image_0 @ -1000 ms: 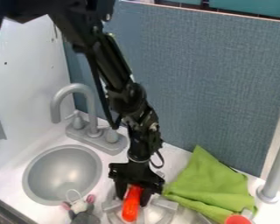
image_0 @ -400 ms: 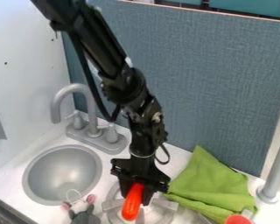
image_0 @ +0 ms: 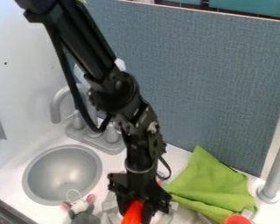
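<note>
Black two-finger tool (image_0: 136,210) at bottom centre, clamped around elongated orange-red plastic-looking object (image_0: 132,214), by round grey toy burner (image_0: 111,205), left of crumpled green cloth (image_0: 209,186). Apparently carrying or placing step; next move likely calls for steady grip, gentle lowering.

No readable text, labels or numbers

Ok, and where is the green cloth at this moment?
The green cloth lies in the lower right of the camera view, in front of the blue-gray panel, just left of the gray post.
</note>
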You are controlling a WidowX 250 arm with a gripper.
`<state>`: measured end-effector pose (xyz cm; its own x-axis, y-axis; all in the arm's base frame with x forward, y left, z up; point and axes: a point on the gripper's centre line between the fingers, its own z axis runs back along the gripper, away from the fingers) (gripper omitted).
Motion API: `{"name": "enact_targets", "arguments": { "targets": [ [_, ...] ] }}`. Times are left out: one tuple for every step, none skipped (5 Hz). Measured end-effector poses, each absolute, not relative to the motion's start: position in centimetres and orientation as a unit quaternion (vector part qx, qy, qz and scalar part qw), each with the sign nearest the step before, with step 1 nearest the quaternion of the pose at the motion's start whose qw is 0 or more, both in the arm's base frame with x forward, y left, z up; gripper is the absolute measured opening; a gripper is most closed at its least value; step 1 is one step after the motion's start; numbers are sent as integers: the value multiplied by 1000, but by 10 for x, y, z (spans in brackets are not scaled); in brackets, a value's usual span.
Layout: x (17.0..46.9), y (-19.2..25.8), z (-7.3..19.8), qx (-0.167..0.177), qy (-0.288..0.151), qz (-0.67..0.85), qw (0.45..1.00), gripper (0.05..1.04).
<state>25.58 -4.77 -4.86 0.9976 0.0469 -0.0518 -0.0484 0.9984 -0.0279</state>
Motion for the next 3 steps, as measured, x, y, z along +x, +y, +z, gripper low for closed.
{"name": "enact_targets", "arguments": {
  "targets": [
    [240, -60, -78, -45, 68, -10, 997, 562],
    [238, -71, -100, -48, 93, -28, 994, 562],
    [239, -74, -112, -44, 98, -37, 994, 561]
  ]
}}
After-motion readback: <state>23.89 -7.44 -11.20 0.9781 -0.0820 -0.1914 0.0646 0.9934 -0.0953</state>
